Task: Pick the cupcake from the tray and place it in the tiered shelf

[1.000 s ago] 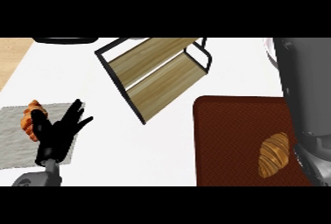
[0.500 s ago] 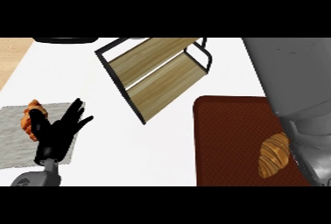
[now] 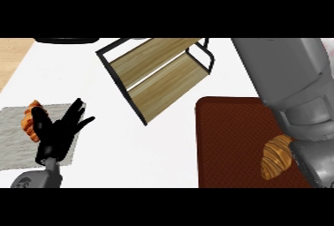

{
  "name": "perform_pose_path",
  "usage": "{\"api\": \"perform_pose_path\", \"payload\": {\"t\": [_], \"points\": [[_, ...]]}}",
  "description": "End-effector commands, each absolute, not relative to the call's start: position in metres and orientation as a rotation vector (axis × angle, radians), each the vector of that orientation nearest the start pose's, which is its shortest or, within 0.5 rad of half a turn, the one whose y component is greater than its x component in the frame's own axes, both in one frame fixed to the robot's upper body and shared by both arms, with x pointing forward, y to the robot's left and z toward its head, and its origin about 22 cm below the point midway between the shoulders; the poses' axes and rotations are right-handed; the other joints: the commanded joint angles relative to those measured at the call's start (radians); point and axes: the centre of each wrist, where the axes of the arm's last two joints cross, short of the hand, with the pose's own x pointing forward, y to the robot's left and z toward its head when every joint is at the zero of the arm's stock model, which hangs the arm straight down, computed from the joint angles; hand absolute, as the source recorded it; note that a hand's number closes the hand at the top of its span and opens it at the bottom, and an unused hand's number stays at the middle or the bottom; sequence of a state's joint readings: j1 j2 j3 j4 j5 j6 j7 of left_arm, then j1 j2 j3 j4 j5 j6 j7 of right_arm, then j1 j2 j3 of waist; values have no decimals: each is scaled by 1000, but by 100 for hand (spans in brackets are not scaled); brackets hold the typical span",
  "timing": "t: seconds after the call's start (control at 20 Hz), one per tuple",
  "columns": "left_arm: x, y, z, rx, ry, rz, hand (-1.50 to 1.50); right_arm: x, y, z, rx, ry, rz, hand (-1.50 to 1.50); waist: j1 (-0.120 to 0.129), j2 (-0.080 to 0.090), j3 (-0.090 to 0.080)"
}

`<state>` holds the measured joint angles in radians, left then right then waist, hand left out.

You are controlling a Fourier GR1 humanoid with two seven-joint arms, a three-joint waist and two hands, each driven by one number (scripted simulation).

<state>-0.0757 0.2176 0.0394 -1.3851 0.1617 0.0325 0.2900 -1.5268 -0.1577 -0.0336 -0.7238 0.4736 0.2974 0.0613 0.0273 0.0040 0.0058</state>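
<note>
A dark brown tray (image 3: 228, 141) lies at the right of the white counter. On its right part sits a golden-brown pastry (image 3: 276, 156), shaped more like a croissant than a cupcake. The tiered shelf (image 3: 157, 73), a black frame with two wooden boards, stands at the top middle. My right forearm (image 3: 287, 79) fills the right side, hanging over the tray's right edge just beside the pastry; its hand does not show. At the lower left my left hand (image 3: 58, 130) rests open, fingers up.
A grey mat (image 3: 16, 137) lies at the left under my left hand, with another brown pastry (image 3: 28, 123) on it. The rim of a dark round object (image 3: 65, 40) shows at the top left. The counter's left edge (image 3: 13, 53) borders a tan floor.
My right forearm has swung leftward and further into view, now covering more of the tray's right side. The left hand, the pastry and the shelf have stayed put.
</note>
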Motion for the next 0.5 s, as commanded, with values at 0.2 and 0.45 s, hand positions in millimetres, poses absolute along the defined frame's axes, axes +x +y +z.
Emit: {"api": "perform_pose_path", "payload": {"t": [0.2, 0.45], "points": [[237, 283, -23, 83, -1112, 22, 0, 432, -56, 351, -303, -1931, 1189, 150, -6, -3, -6], [246, 291, -20, 70, -1125, 19, 0, 446, -62, 330, -223, -1907, 940, 150, 0, 0, -6]]}}
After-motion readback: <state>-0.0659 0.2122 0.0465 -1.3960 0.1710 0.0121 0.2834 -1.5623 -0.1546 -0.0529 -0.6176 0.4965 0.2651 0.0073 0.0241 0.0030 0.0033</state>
